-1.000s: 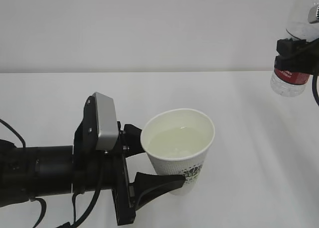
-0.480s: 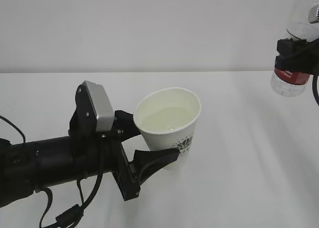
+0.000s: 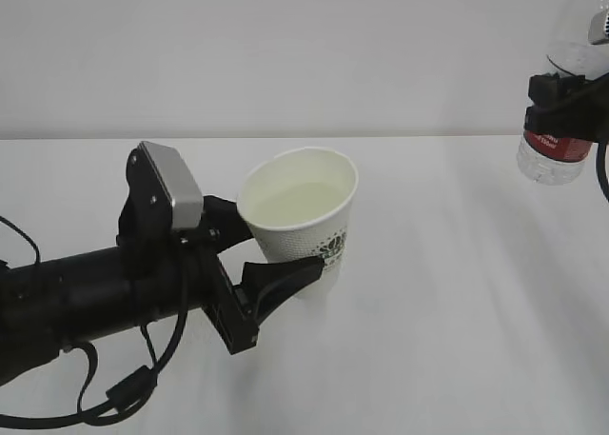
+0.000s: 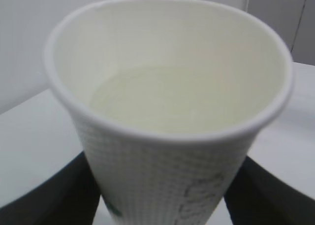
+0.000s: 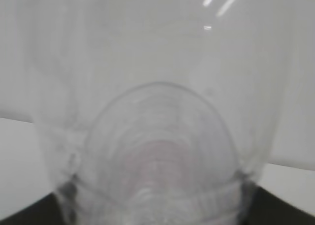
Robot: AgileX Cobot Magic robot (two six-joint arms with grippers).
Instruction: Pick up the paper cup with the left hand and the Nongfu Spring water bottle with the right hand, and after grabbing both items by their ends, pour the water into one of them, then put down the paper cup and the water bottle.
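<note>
pouring looks done: left hand (image 3: pixel 276 254) pinches the filled cup (image 3: pixel 297 221), right hand (image 3: pixel 561 97) clamps the bottle (image 3: pixel 557 149); next, the left carries the cup off to the left while the right stays still.

— Where's my left hand (image 3: pixel 276 259)?
— Reaching in low from the left, its two black fingers clamped on the paper cup (image 3: pixel 303 221).
— And my right hand (image 3: pixel 569 100)?
— High, far right of the cup, gripping the Nongfu Spring water bottle (image 3: pixel 561 121).
</note>
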